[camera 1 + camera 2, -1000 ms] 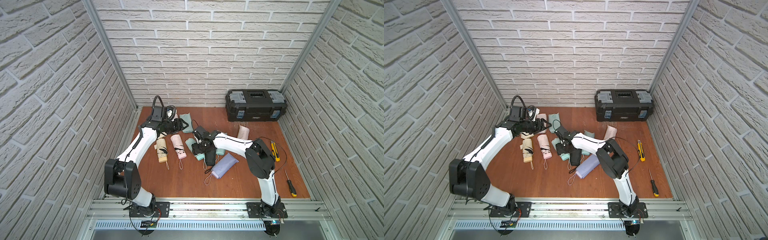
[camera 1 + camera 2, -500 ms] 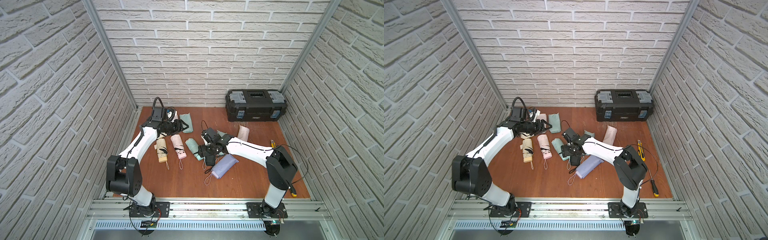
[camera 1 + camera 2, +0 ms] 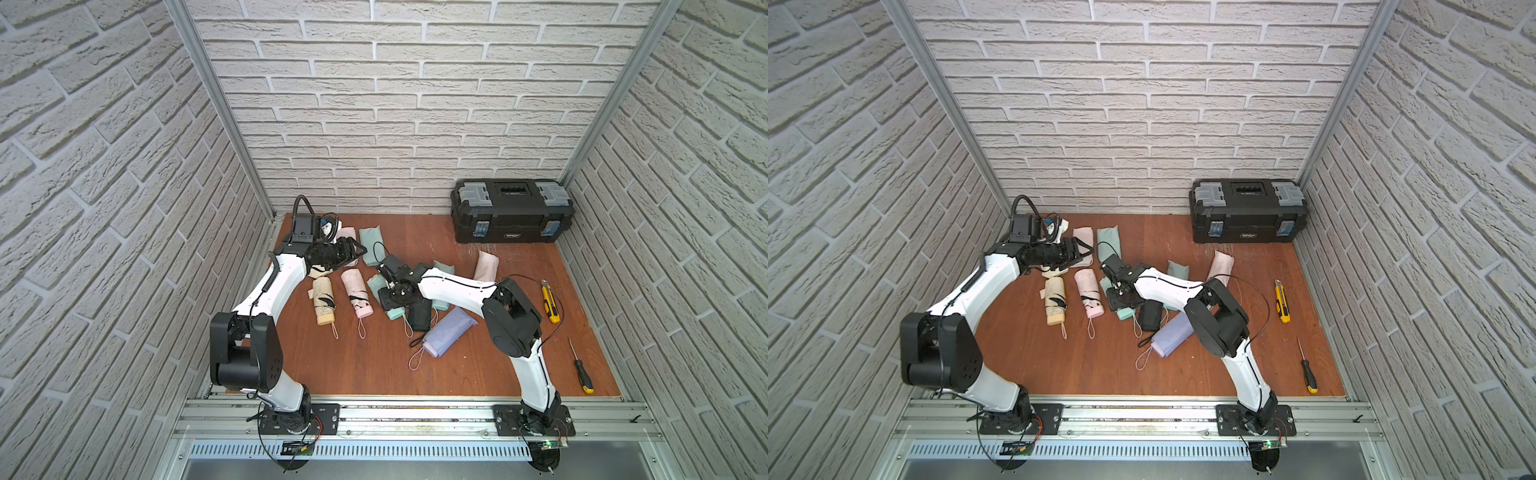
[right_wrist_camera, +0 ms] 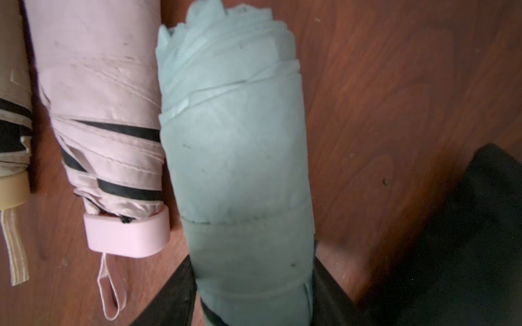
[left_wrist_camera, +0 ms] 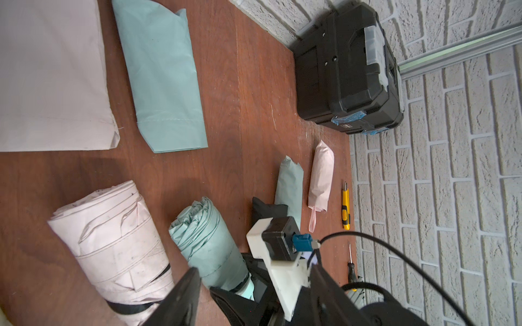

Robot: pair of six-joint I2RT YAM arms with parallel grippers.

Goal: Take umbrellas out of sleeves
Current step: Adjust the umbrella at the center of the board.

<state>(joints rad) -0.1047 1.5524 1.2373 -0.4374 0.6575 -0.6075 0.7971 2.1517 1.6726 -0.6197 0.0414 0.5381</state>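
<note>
Pinching the bare mint umbrella [image 4: 234,141] on the bench [image 4: 381,84] beside the pink umbrella [image 4: 99,98], your right pincer [image 4: 251,255] seems to be setting it aside. Your left pincer [image 5: 254,268] hangs spread and empty. Next, go for the black sleeve [image 4: 466,240] alongside.

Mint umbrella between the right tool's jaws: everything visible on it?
The mint-green folded fabric compact umbrella lies flat on the brown wooden tabletop, out of any sleeve. Its pleated canopy is rolled tight under a wrap band; the thin fabric looks smudged. A pink folded umbrella lies against one side. The right tool clamps its handle end, one jaw on each side.
</note>
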